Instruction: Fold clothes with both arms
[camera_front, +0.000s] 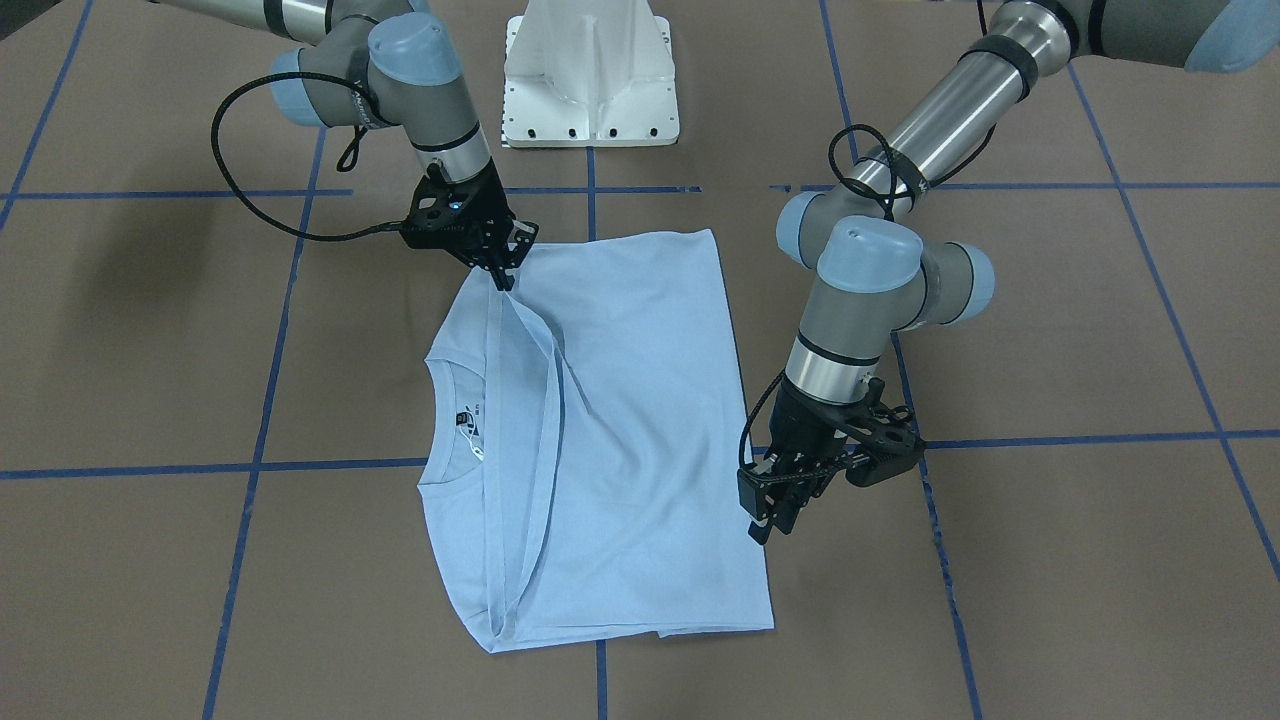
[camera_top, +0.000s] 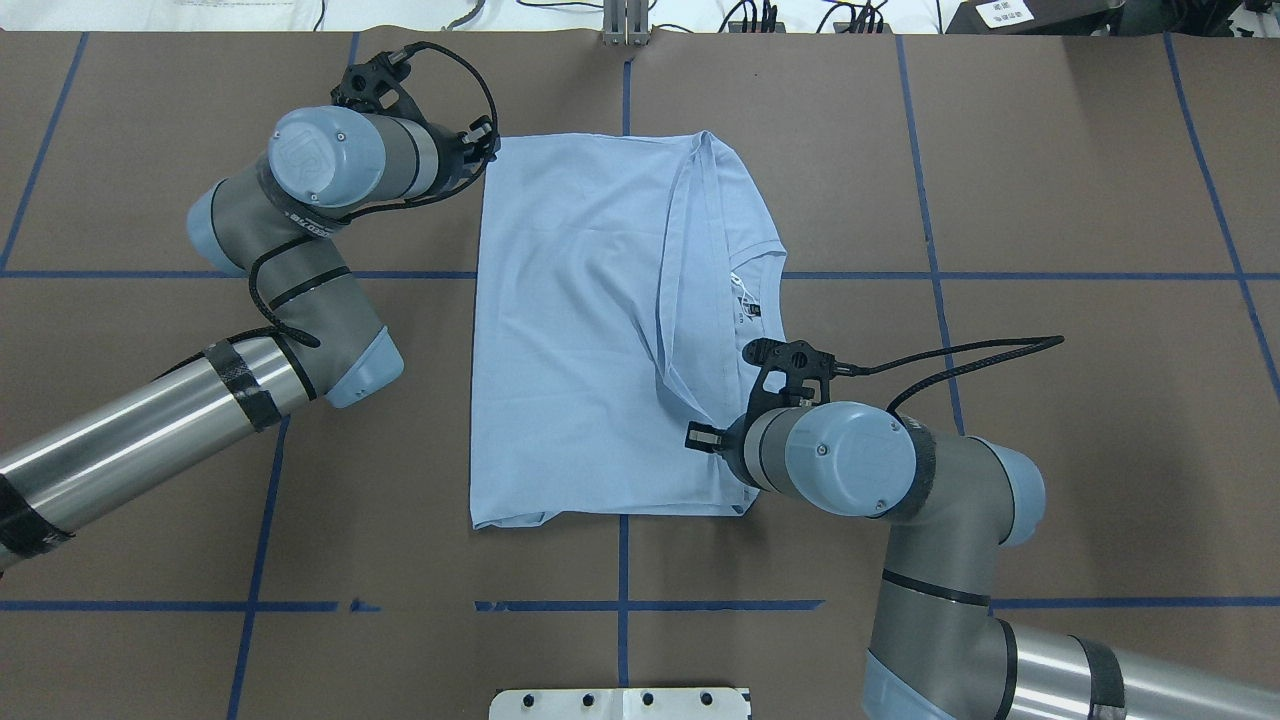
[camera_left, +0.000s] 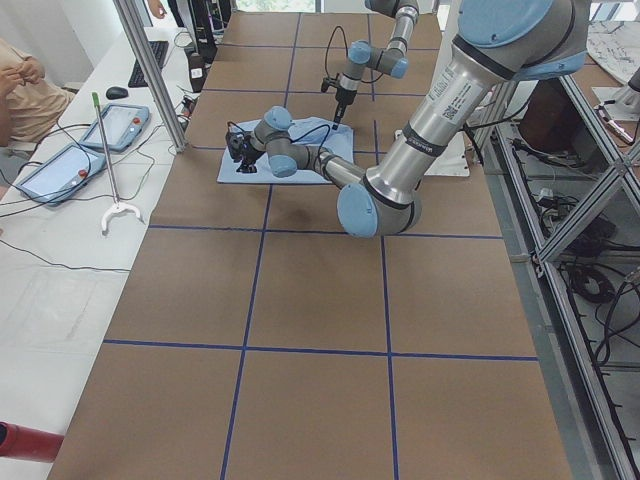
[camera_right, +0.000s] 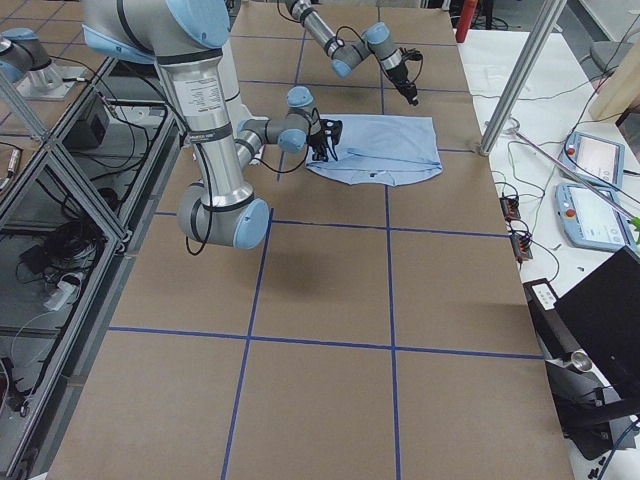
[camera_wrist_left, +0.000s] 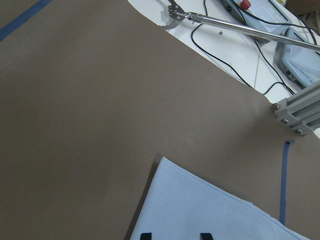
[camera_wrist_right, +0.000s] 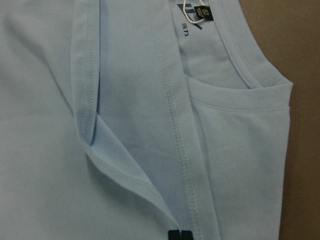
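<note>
The light blue T-shirt lies partly folded at mid-frame on the brown table. At upper left, the right gripper pinches its hem, fingers together. The left gripper stands at the shirt's right edge with fingers apart. A white pedestal base sits at top centre.

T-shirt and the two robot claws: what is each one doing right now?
T-shirt, folded over, lying on the table, one stitched edge pinched.
Right claw, shut on the T-shirt's stitched edge.
Left claw, open, over a corner of the T-shirt, holding nothing.
</note>
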